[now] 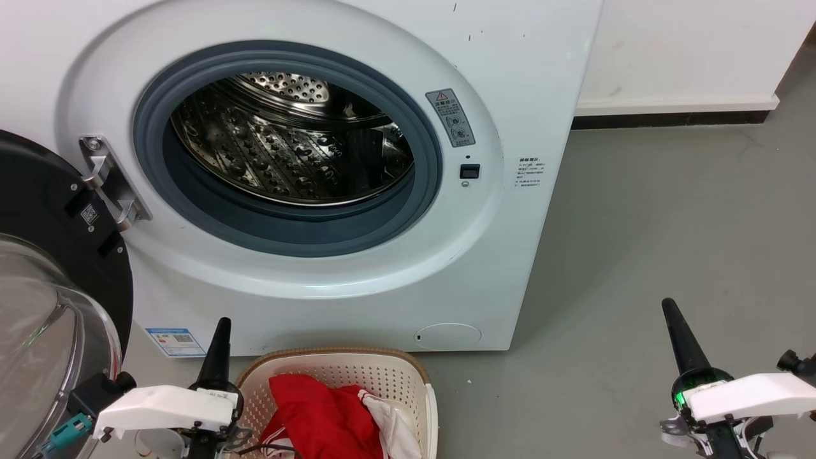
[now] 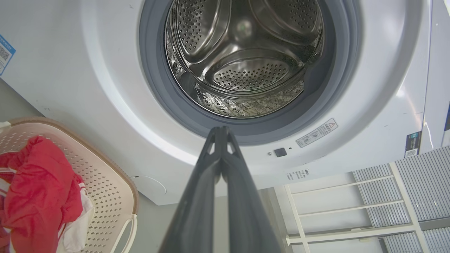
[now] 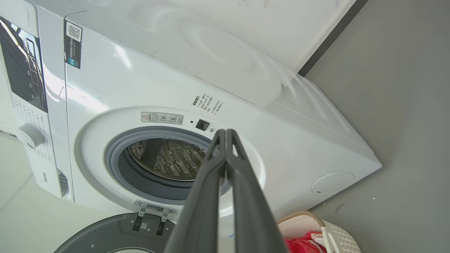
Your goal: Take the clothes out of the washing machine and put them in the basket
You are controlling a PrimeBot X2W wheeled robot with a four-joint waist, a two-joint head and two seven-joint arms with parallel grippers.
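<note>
- Clothes [image 1: 319, 411], a red and white bundle, lie in the basket [image 1: 331, 352], which sits on the floor just before the machine, likely to keep each carry short.
- Left gripper [image 1: 222, 325] just beside the basket, right gripper [image 1: 669, 309] well apart; both pinched together, empty, pointing at the machine.
- Washing machine [image 1: 484, 255]: door [image 1: 38, 210] swung wide, drum [image 1: 287, 159] shows bare steel. Unloading looks done.
</note>
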